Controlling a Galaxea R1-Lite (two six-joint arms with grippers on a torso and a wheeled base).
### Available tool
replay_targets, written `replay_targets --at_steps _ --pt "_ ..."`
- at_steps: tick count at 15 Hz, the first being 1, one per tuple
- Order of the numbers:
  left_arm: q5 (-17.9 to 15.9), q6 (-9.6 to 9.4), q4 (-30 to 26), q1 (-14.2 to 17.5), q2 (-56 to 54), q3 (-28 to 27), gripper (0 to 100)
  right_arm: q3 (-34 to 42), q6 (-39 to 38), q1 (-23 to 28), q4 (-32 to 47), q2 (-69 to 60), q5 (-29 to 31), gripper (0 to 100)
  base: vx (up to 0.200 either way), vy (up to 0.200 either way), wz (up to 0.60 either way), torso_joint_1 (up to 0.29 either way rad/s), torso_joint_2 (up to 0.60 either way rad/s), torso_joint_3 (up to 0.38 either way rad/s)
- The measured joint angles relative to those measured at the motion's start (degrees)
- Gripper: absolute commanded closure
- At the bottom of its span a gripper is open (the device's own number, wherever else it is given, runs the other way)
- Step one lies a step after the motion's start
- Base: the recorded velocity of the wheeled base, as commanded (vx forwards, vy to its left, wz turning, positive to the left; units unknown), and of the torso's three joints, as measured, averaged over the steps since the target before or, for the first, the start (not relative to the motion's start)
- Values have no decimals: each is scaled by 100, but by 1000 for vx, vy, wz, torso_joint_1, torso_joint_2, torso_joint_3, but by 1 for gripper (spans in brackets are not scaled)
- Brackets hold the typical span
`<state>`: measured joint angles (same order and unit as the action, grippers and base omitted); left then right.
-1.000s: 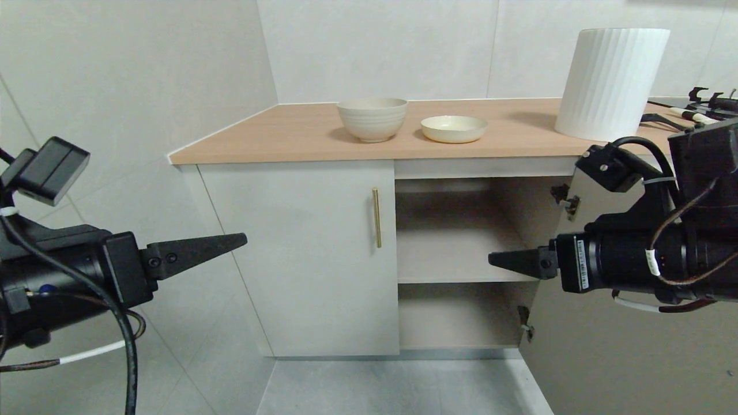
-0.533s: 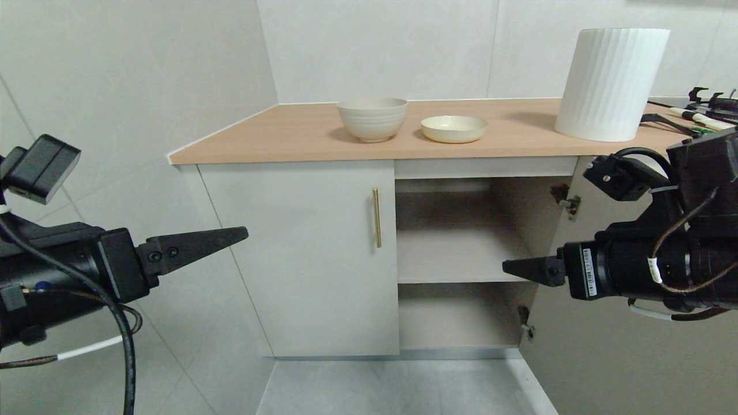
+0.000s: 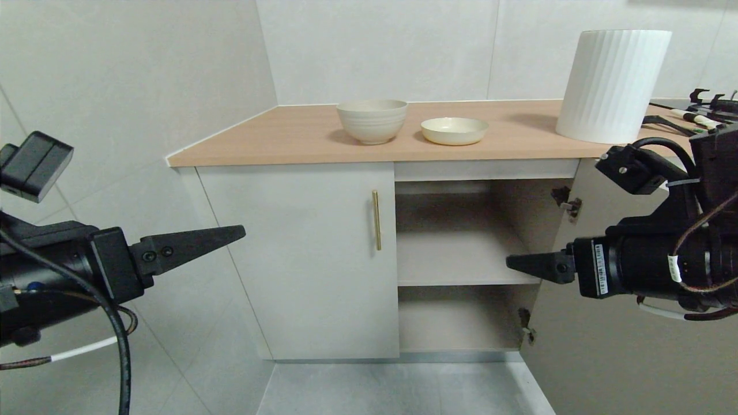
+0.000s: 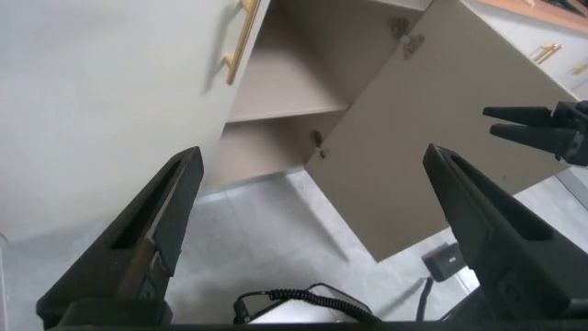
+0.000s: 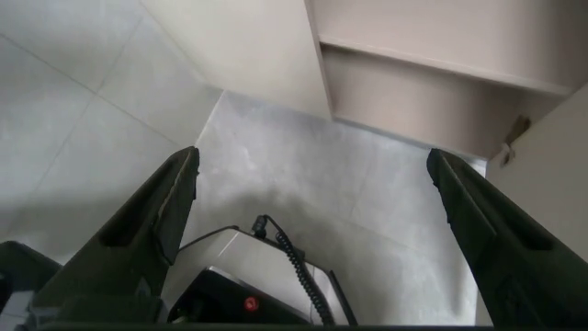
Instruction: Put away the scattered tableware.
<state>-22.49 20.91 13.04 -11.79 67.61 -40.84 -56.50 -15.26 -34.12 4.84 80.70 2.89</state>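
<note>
Left claw (image 4: 312, 156) and right claw (image 5: 312, 154), both spread apart, flank the open cabinet (image 3: 300, 259); bowl (image 3: 372, 120) and dish (image 3: 454, 129) sit on the counter (image 3: 277, 138).

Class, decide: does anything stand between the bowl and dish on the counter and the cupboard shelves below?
Nothing visible does. The bowl and dish sit higher than the shelves, and the shelves' door stands open.

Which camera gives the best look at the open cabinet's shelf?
The head view: the shelf faces the camera, dividing the open side into two compartments. The left wrist view catches the shelf at a slant beside the open door. The right wrist view shows a board edge, likely the same shelf.
</note>
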Motion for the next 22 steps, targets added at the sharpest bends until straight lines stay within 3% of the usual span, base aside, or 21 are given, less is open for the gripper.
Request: replay_targets --at_steps 11,22 --pt "0 0 -16 9 33 -4 0 127 -26 6 -27 -38 -68 0 200 0 0 5 3 2" --pt "9 6 15 11 24 13 0 271 18 11 -82 -116 -188 0 0 0 0 0 0 0"
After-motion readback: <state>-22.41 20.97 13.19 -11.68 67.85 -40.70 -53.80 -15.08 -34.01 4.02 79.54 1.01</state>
